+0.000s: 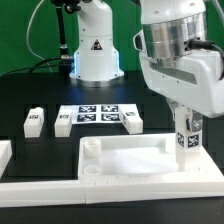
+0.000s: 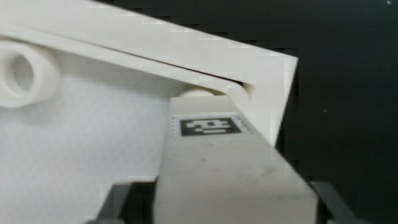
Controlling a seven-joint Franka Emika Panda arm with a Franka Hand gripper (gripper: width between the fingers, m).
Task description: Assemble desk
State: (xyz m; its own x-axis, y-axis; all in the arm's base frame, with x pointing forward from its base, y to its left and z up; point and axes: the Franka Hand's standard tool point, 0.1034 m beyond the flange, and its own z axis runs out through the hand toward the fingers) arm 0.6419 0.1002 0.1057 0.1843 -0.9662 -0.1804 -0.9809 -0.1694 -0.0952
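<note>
Exterior view shows the gripper (image 1: 185, 127) squeezing a white leg (image 1: 186, 146) tight, holding it straight up at a corner of the tabletop (image 1: 125, 165) on the exterior view's right, while the tabletop lies flat on the black table (image 1: 30, 95).

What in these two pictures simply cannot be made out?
What lies under the held leg: wrist view, the leg covers it.
Tabletop: its end on the exterior view's right is cut by the edge.
Tags on the loose legs: exterior view, too small to read.
</note>
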